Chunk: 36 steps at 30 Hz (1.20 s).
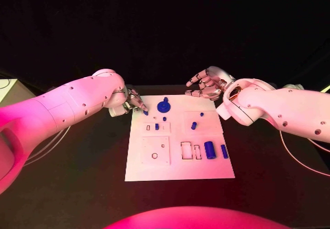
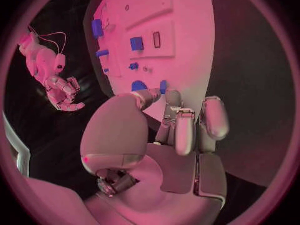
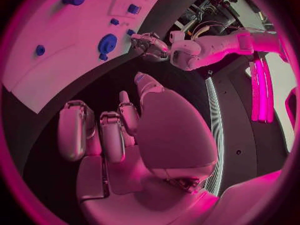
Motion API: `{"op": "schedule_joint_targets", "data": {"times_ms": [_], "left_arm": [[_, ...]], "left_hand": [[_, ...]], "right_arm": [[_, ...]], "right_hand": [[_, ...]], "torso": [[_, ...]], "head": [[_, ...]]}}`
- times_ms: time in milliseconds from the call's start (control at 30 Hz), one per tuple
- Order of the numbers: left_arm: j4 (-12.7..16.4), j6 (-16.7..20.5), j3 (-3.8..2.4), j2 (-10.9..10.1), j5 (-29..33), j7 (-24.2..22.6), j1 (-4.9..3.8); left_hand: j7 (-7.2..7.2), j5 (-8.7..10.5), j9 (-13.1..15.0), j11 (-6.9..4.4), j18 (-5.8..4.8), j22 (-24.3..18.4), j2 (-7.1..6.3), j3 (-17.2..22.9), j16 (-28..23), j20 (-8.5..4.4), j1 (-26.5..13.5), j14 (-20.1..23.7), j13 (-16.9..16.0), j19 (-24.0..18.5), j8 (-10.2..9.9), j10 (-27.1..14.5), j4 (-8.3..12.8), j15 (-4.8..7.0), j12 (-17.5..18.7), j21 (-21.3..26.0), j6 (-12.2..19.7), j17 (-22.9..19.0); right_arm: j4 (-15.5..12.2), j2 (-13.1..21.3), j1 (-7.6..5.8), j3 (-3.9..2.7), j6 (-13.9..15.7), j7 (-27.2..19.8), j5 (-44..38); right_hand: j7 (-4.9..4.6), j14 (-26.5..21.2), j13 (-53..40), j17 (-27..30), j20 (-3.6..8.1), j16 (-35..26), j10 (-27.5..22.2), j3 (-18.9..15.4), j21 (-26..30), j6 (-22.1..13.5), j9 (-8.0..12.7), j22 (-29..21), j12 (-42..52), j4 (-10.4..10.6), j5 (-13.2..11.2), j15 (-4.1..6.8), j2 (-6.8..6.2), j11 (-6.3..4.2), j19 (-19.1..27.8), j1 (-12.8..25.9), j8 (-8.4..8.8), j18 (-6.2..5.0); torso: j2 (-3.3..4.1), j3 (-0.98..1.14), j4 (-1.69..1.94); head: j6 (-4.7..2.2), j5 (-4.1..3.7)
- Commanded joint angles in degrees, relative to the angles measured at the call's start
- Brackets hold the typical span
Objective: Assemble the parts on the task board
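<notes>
The white task board (image 1: 179,164) lies in the middle of the black table. On its far part stands a blue gear (image 1: 163,106). Small blue parts (image 1: 194,125) and a blue cylinder (image 1: 210,150) sit farther down the board. My left hand (image 1: 130,102) is at the board's far left corner and pinches a small blue part (image 1: 145,112) between thumb and fingertip, just left of the gear. The left wrist view shows this part (image 2: 163,86) at my fingertips beside the gear (image 2: 139,85). My right hand (image 1: 206,83) hovers past the board's far edge, fingers loosely curled, holding nothing.
Empty slots (image 1: 186,150) and a round hole (image 1: 155,155) lie in the board's near half. Thin cables trail on the table at the left (image 1: 48,143) and right (image 1: 303,162). A pale box (image 1: 10,90) stands at the far left.
</notes>
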<state>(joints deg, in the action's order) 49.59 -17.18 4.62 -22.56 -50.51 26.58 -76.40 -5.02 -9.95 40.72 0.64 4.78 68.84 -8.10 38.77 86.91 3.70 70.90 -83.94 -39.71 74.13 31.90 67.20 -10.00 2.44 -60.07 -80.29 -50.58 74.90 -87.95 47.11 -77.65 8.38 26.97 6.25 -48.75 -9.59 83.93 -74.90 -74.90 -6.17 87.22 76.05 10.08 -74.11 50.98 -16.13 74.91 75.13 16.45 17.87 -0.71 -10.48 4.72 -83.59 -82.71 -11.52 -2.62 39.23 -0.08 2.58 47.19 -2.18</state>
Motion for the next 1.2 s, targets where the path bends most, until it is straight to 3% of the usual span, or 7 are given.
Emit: {"op": "schedule_joint_targets", "data": {"times_ms": [33,133,333,433,633,867,1200], "left_arm": [[1.2,1.1,-0.15,-0.5,1.7,0.0,-0.05],[2.8,1.9,-0.29,-1.6,2.6,0.1,-0.08],[8.2,5.2,-0.44,-4.9,3.3,0.0,-0.17],[12.0,7.2,-0.50,-7.2,3.3,-0.2,-0.20],[18.5,10.4,-0.54,-11.0,2.1,-0.7,-0.18],[23.9,12.8,-0.33,-13.8,-1.6,-1.3,-0.02],[26.2,12.6,0.17,-14.3,-3.7,-1.5,0.63]], "left_hand": [[-0.05,-0.57,3.2,-0.04,0.04,0.2,-0.20,8.6,0.4,-0.07,-0.8,-4.1,-0.3,0.4,0.4,0.4,8.1,0.26,-0.4,-0.4,-0.4,9.1],[0.08,-2.34,3.5,-0.16,-0.05,0.6,-0.69,9.5,0.6,-0.17,-1.7,-4.2,-0.8,0.7,0.8,1.0,8.9,0.39,-0.9,-0.7,-0.7,9.4],[0.82,-9.92,4.0,-0.91,-0.57,3.1,-2.57,10.4,1.3,-0.74,-4.0,-4.8,-3.3,2.7,1.5,3.7,10.7,1.07,-2.6,-2.0,-2.3,11.0],[0.91,-10.80,4.0,-1.01,-0.62,3.4,-2.78,10.3,1.3,-0.84,-4.2,-4.9,-3.5,2.9,1.5,4.1,10.9,1.18,-2.7,-2.1,-2.6,11.1],[1.38,-15.88,4.0,-1.48,-0.91,4.7,-3.81,10.1,1.6,-1.28,-5.0,-5.1,-5.2,3.9,1.7,5.7,11.8,1.62,-3.6,-2.8,-3.8,11.7],[1.50,-17.05,4.0,-1.60,-0.92,4.8,-4.04,10.0,1.7,-1.39,-5.1,-5.2,-5.7,4.0,1.7,6.1,12.0,1.74,-3.9,-2.9,-4.2,11.9],[1.57,-17.47,4.0,-1.67,-0.98,5.1,-4.14,9.9,1.8,-1.43,-5.1,-5.2,-6.1,4.2,1.7,6.4,12.1,1.79,-4.1,-3.0,-4.4,12.1]], "right_arm": [[0.0,0.0,0.01,-0.01,-0.4,-0.7,-0.2],[0.0,0.0,0.01,-0.01,-0.4,-0.7,-0.2],[0.0,0.1,0.01,-0.01,-0.4,-0.7,-0.2],[0.0,0.3,0.01,-0.01,-0.3,-0.6,-0.2],[0.0,0.6,0.01,-0.01,-0.3,-0.6,-0.2],[0.1,0.7,0.02,0.00,-0.3,-0.6,-0.2],[0.2,0.6,0.04,0.00,-0.4,-0.6,-0.2]], "right_hand": [[0.06,4.6,-0.4,-10.0,0.08,-0.2,-0.2,0.2,0.2,-0.5,0.1,4.9,-0.2,-0.1,0.4,0.47,0.19,-0.09,0.3,0.6,-0.24,-0.96],[0.06,4.6,-0.4,-10.0,0.08,-0.2,-0.2,0.2,0.2,-0.5,0.1,4.9,-0.2,-0.1,0.4,0.47,0.19,-0.09,0.3,0.6,-0.24,-0.96],[0.06,4.6,-0.4,-9.9,0.09,-0.2,-0.2,0.3,0.3,-0.5,0.1,4.9,-0.2,0.0,0.4,0.48,0.16,-0.09,0.3,0.7,-0.29,-0.97],[0.06,4.6,-0.4,-9.9,0.09,-0.2,-0.2,0.3,0.3,-0.5,0.1,4.9,-0.2,0.0,0.4,0.48,0.16,-0.09,0.3,0.7,-0.29,-0.97],[0.06,4.5,-0.4,-9.9,0.09,-0.2,-0.2,0.3,0.3,-0.5,0.1,4.8,-0.2,0.0,0.4,0.48,0.15,-0.09,0.3,0.7,-0.32,-0.97],[0.06,4.5,-0.4,-9.9,0.09,-0.2,-0.2,0.3,0.3,-0.5,0.1,4.8,-0.2,0.0,0.4,0.48,0.15,-0.09,0.3,0.7,-0.32,-0.97],[0.06,4.5,-0.4,-9.9,0.09,-0.2,-0.2,0.3,0.3,-0.5,0.1,4.8,-0.2,0.0,0.4,0.48,0.15,-0.09,0.3,0.7,-0.32,-0.97]], "torso": [[-0.06,-0.01,0.10],[-0.14,0.02,0.10],[-0.19,0.07,0.19],[-0.30,0.10,0.33],[-0.27,0.12,0.29],[-0.27,0.10,0.35],[-0.23,0.03,0.28]], "head": [[-0.17,0.22],[-0.06,0.38],[-0.11,0.49],[0.08,0.50],[0.20,0.58],[0.35,0.70],[0.49,0.93]]}}
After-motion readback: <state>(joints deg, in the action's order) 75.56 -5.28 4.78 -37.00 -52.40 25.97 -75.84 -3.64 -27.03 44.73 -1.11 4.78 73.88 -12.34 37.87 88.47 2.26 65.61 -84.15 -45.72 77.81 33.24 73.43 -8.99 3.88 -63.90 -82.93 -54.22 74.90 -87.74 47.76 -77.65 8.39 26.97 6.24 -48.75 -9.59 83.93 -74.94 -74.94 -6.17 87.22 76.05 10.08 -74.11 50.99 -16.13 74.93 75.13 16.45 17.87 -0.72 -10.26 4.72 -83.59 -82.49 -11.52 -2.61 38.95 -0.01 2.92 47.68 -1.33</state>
